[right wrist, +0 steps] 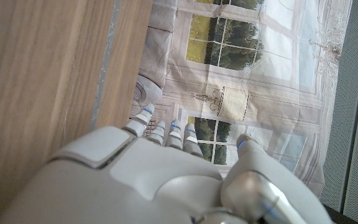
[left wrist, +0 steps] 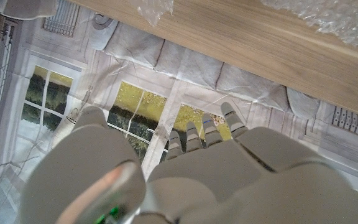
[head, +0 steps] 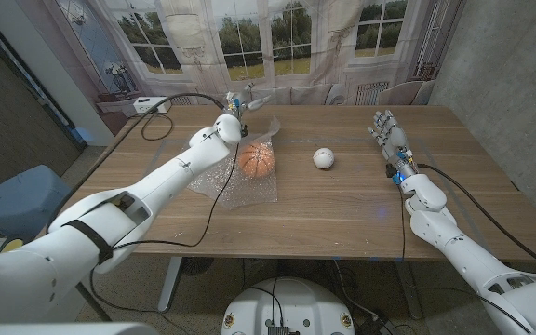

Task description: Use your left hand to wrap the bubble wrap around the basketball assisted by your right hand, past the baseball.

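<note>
A small orange basketball (head: pixel 257 160) sits on a sheet of clear bubble wrap (head: pixel 240 186) left of the table's middle. One far corner of the wrap (head: pixel 272 128) stands up behind the ball. My left hand (head: pixel 232 123) hovers just behind and left of the ball, fingers (left wrist: pixel 204 134) stretched out with nothing between them; bubble wrap (left wrist: pixel 328 18) lies on the table on the near side of them. The white baseball (head: pixel 323 158) rests to the right of the basketball. My right hand (head: pixel 388 133) stands apart to the baseball's right, its fingers (right wrist: pixel 166 132) straight and holding nothing.
A white box (head: pixel 147 104) with a black cable (head: pixel 170 119) lies at the table's back left corner. A blue chair (head: pixel 12 200) stands off the left edge. A printed window backdrop (head: pixel 277 42) hangs behind the wooden table (head: pixel 342 209).
</note>
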### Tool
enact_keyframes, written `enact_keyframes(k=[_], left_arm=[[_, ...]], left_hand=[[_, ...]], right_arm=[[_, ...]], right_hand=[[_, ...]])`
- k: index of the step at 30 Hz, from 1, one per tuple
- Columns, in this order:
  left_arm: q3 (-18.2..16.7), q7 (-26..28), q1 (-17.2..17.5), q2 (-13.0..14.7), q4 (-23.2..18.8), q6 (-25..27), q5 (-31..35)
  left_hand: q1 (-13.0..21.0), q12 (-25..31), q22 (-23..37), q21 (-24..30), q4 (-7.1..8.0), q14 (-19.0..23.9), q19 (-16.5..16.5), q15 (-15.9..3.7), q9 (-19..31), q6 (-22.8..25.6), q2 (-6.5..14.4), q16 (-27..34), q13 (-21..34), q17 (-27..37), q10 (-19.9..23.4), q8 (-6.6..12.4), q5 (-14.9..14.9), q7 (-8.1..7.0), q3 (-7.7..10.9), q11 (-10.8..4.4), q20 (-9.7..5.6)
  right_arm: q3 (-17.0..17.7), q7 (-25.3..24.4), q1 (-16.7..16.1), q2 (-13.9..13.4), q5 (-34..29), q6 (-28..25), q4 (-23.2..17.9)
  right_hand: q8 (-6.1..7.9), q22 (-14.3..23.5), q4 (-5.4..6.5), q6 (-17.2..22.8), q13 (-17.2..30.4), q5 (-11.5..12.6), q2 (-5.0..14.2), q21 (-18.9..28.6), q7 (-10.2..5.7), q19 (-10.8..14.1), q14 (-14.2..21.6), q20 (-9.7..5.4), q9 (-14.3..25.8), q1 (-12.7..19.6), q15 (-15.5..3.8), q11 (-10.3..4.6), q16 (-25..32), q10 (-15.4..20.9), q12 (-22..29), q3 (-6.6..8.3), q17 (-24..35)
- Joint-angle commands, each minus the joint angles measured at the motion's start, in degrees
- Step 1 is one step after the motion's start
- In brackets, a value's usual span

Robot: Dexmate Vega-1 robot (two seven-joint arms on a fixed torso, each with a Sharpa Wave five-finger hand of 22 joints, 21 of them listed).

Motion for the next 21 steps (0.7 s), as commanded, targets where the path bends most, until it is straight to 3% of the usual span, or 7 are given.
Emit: enact_keyframes(k=[1,4,5,7,9,14,21], left_arm=[[-2.41,-7.01,5.66,10.13,-20.75,4.08,-0.84],[-2.96,-9.15,7.03,13.29,-27.19,7.42,-0.28],[-3.22,-10.91,7.68,15.42,-31.02,9.72,-0.16],[-3.44,-12.06,8.00,16.42,-32.95,11.22,-0.13],[-3.68,-14.26,8.91,19.32,-37.58,14.05,0.24],[-4.38,-15.54,11.12,22.94,-43.73,18.04,1.39],[-4.62,-18.50,13.19,27.61,-50.33,23.57,2.40]], left_hand=[[-0.45,1.45,0.09,0.29,-0.25,3.57,3.90,-0.86,0.30,3.18,0.47,1.32,0.06,-0.04,3.52,0.41,0.33,-0.04,-0.29,0.44,0.36],[-0.33,1.68,0.11,0.25,-0.43,5.07,4.97,-0.91,0.37,2.63,0.55,1.72,0.19,0.04,4.21,-0.06,0.28,0.68,-0.31,0.27,0.49],[-0.34,1.64,0.12,0.18,-0.47,5.35,5.08,-0.77,0.39,2.26,0.52,1.79,0.23,0.07,4.12,-0.24,0.27,0.91,-0.35,0.28,0.55],[-0.44,1.61,0.14,0.07,-0.54,5.57,5.35,-0.63,0.43,1.15,0.26,1.80,0.33,0.13,4.06,-0.70,0.24,1.40,-0.55,0.49,0.60],[-0.50,1.55,0.15,0.03,-0.58,5.66,5.55,-0.51,0.46,0.76,0.08,1.80,0.39,0.16,3.90,-0.84,0.24,1.62,-0.68,0.62,0.61],[-0.44,1.53,0.16,0.03,-0.72,5.89,5.96,-0.40,0.49,0.58,-0.24,1.82,0.46,0.18,3.83,-0.86,0.28,1.78,-0.84,0.62,0.57],[2.42,1.89,0.13,0.03,-2.71,7.13,9.15,-1.38,0.64,1.79,-1.06,1.76,0.69,0.14,5.02,-0.30,0.83,0.50,-0.69,-0.37,0.54]], right_arm=[[-0.08,0.09,-0.33,-0.34,-0.10,-0.17,-1.30],[-0.21,-0.06,-0.50,-0.45,-0.18,-0.49,-2.01],[-0.33,-0.05,-0.64,-0.52,-0.24,-0.68,-2.47],[-0.39,-0.16,-0.78,-0.59,-0.32,-0.80,-2.81],[-0.49,-0.43,-1.31,-0.70,-0.39,-0.98,-3.80],[-0.55,-1.18,-2.70,-1.01,-0.43,-1.35,-5.82],[-0.47,-2.37,-5.08,-1.46,-0.49,-1.48,-8.55]], right_hand=[[0.28,0.27,-0.27,0.05,0.10,0.13,0.02,0.36,-0.31,0.17,-0.04,-0.02,0.26,-0.04,0.13,0.18,0.31,0.09,0.24,0.07,0.20],[0.27,0.27,-0.26,0.03,0.10,0.13,0.04,0.36,-0.32,0.17,-0.03,-0.04,0.26,-0.05,0.11,0.23,0.31,0.11,0.25,0.07,0.21],[0.28,0.27,-0.26,0.06,0.10,0.13,0.06,0.36,-0.31,0.17,-0.03,-0.03,0.26,-0.06,0.11,0.22,0.31,0.10,0.24,0.07,0.21],[0.28,0.27,-0.26,0.05,0.10,0.14,0.07,0.36,-0.31,0.17,-0.02,-0.02,0.26,-0.06,0.10,0.21,0.31,0.11,0.24,0.07,0.21],[0.27,0.27,-0.26,0.04,0.10,0.14,0.10,0.37,-0.35,0.20,-0.03,-0.05,0.26,-0.07,0.10,0.26,0.30,0.11,0.24,0.08,0.21],[0.29,0.27,-0.26,0.09,0.10,0.15,0.14,0.36,-0.40,0.18,-0.03,-0.04,0.26,-0.08,0.03,0.21,0.30,0.14,0.25,0.09,0.21],[0.35,0.27,-0.25,0.27,0.10,0.16,0.23,0.39,-0.59,0.25,0.09,-0.04,0.26,-0.10,0.06,0.26,0.34,0.14,0.25,0.11,0.21]])
